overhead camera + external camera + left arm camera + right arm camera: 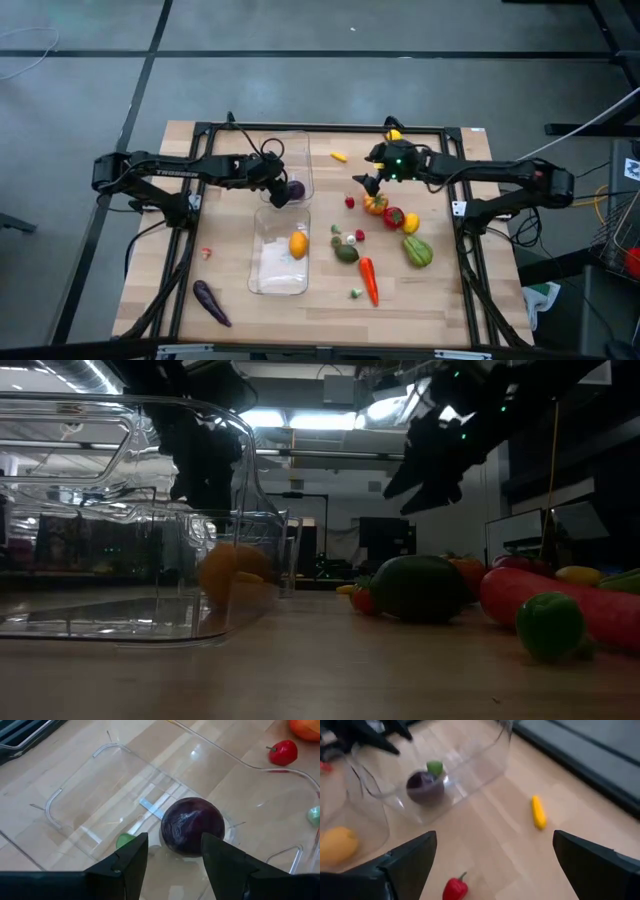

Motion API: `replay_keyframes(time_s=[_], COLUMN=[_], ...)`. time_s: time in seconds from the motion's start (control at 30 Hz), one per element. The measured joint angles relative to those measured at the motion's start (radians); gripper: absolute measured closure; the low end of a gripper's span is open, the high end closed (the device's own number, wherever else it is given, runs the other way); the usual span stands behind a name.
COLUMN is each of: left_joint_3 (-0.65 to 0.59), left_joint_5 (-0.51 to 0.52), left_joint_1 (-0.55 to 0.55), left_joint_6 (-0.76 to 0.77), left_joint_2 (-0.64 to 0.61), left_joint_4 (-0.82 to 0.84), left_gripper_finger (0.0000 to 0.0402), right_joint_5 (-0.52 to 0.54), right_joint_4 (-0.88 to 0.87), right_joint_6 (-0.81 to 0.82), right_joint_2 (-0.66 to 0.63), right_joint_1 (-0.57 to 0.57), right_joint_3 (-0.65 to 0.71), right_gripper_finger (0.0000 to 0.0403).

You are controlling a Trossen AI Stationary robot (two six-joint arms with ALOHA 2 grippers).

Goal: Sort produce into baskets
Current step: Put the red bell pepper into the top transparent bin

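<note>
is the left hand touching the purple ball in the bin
Apart. The left wrist view shows the left hand open above the purple ball, which lies on the bin floor, clear of both fingers.

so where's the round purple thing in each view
High view: the round purple piece lies in the far clear bin, by the left gripper.
Low view: not made out.
Left wrist view: it sits beyond the open fingers.
Right wrist view: it is inside the bin's corner.
Shared landmark: the small green piece near it.
</note>
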State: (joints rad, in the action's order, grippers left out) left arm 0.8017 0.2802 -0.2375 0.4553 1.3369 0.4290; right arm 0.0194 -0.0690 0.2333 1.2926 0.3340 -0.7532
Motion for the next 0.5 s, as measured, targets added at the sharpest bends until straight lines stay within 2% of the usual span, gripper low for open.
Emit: replay_keyframes(time_s=[0.27,0.5], left_joint_3=[0.000,0.000], left_joint_5=[0.000,0.000], left_joint_1=[0.000,0.000], left_joint_6=[0.001,0.001], left_joint_2=[0.000,0.000], left_joint_4=[0.000,0.000], left_gripper_finger=[0.0221,0.0221], right_joint_5=[-0.047,-0.169], right_joint_4=[0.019,0.008], right_joint_6=[0.002,0.009], right_joint_2=[0.152,0.267], right_joint_1=[0.000,0.000], right_joint_3=[-0.008,-0.077], right_gripper_finger=[0.0008,0.0008])
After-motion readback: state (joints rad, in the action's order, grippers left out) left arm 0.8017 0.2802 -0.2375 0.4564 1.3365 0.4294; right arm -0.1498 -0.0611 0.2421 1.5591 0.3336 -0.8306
